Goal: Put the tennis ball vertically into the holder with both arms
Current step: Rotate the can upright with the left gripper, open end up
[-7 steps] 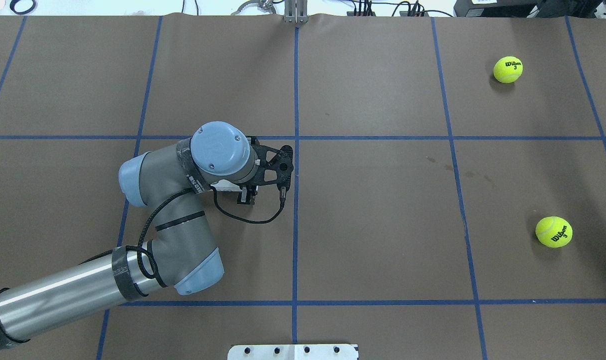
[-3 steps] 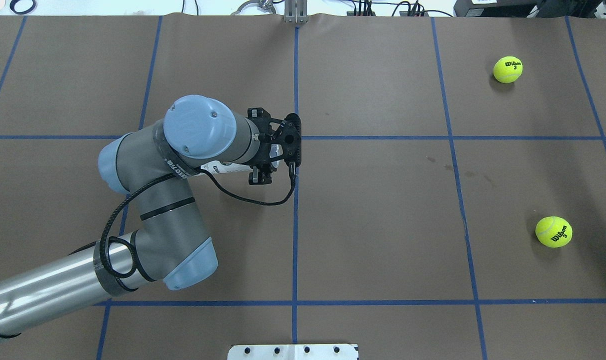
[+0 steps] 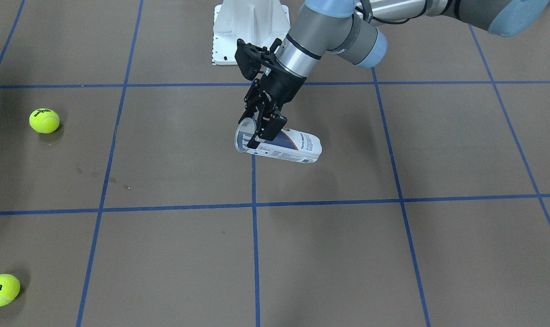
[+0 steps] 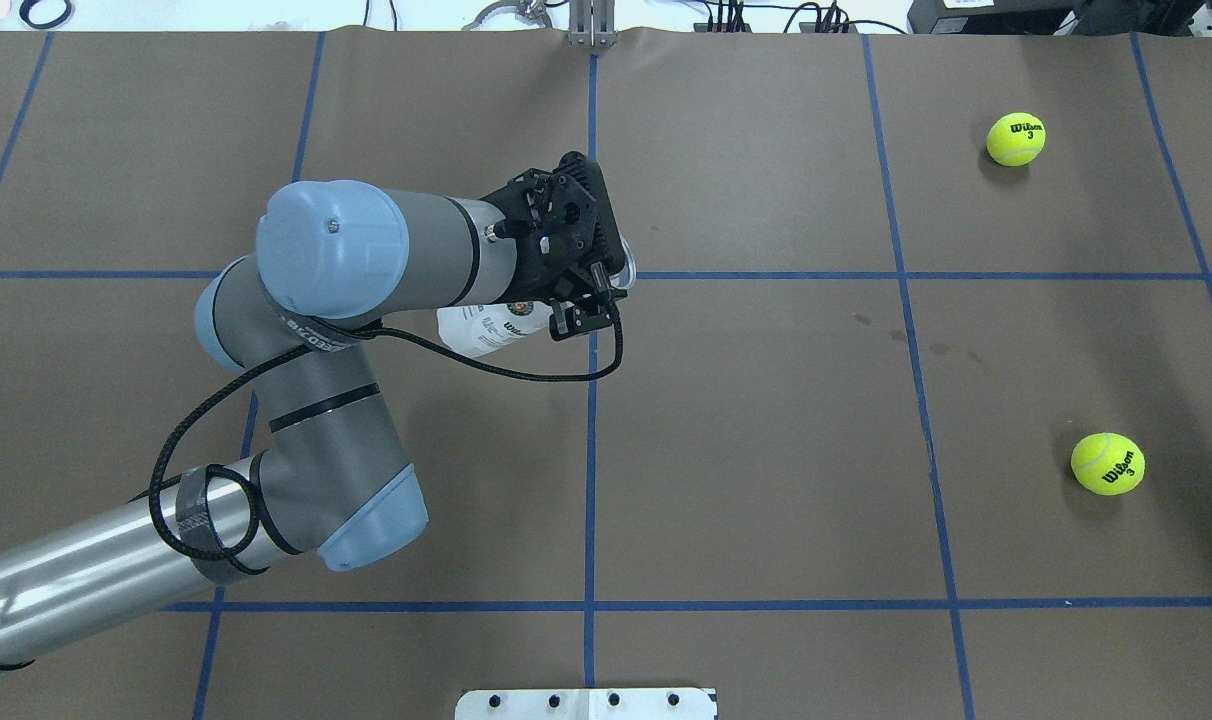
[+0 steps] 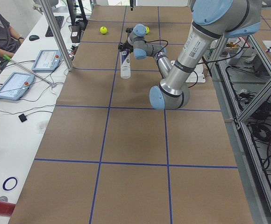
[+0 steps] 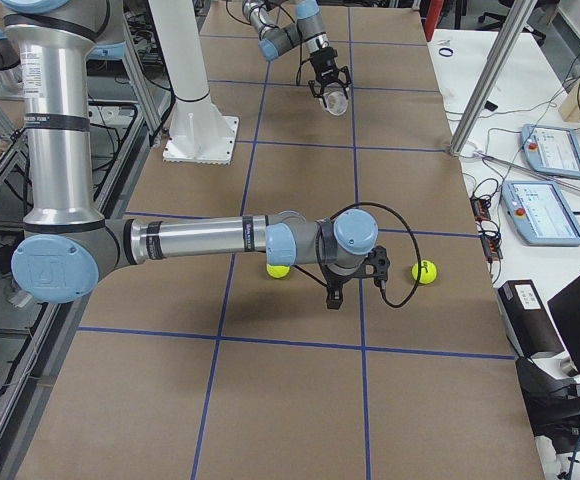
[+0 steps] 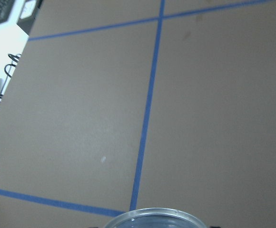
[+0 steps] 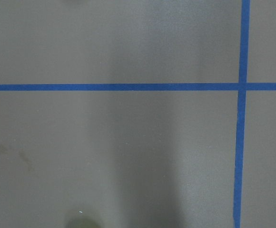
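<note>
I see the table (image 4: 766, 450) covered in brown paper (image 4: 416, 130), split into large squares by blue tape lines (image 4: 589, 480). Two yellow-green balls rest on it on the robot's right side, well apart: the far tennis ball (image 4: 1015, 139) and the near tennis ball (image 4: 1107, 463), both printed "Wilson 3". A few faint stains (image 4: 906, 338) mark the paper between them and the centre line. The white mounting base (image 4: 586, 703) sits at the robot's edge.
</note>
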Available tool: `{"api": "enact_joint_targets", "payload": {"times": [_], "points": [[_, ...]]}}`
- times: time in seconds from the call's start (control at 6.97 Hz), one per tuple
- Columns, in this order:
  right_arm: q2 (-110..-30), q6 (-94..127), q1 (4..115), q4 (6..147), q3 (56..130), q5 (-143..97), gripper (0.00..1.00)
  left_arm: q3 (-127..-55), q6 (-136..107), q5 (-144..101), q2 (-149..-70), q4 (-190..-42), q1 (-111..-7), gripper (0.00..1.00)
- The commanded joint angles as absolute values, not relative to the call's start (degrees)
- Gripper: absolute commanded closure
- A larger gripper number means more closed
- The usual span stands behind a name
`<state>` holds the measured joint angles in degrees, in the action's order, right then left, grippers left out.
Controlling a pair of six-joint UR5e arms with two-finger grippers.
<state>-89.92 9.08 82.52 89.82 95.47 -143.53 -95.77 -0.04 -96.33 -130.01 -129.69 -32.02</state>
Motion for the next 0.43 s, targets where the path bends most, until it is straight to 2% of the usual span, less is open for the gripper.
{"api": "enact_joint_targets", "payload": {"times": [0.0,0.29], "points": [[-89.91,9.14,82.53,89.74,95.80,-143.53,0.01,-92.58,-10.59,-91.00,-129.99,-147.73,-31.47,0.34],[-89.82,9.05,82.53,89.65,96.41,-143.44,0.01,-81.00,-14.50,-88.25,-130.25,-172.77,-31.29,0.35]]}}
